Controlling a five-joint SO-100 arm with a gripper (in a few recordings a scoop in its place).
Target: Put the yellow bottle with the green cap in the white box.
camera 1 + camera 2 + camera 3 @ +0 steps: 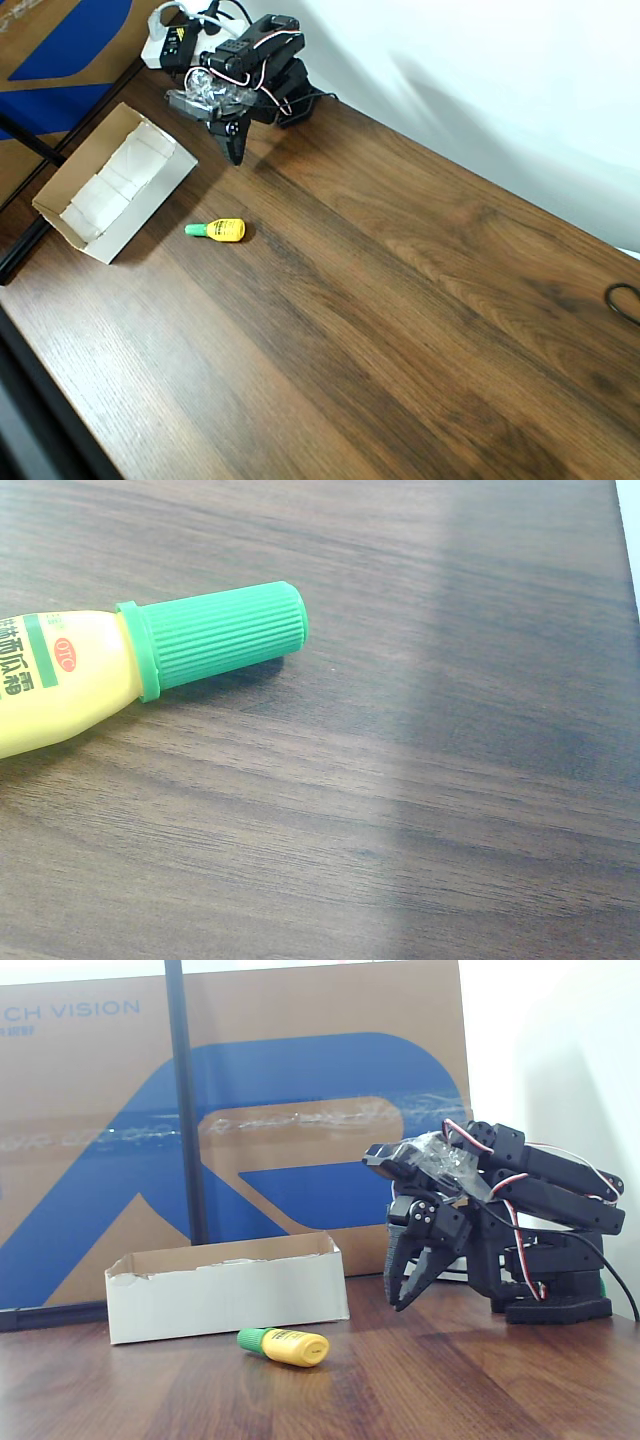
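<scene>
Overhead view first: the small yellow plastic bottle with the green cap (217,230) lies flat on the dark wood-grain table (420,300), cap end pointing picture-left, long axis running roughly left-right w/ a slight tilt. The shallow white cardboard box w/ inner dividers (115,183) sits just up-left of it, near but not touching. The black two-finger gripper (236,150) hangs folded close to the arm's base, tips pointing down toward the table, and the bottle is below it in the pic, a bit to the left, apart from it. Can't tell from here if the jaws are apart or not. Wrist view: the bottle (120,665) enters from the left edge, ribbed green cap pointing right and a bit up, dark print on the yellow body, bare wood everywhere else. Fixed view: the gripper (413,1285) is off the table w/ the jaws fully shut and holding nothing. Bottle (284,1346) lies in front of the box (228,1298), to the left of the claw and lower, cap to the left. Imo the coming move is basically reach out toward the bottle and close across its short side, since the box is right behind it.
</scene>
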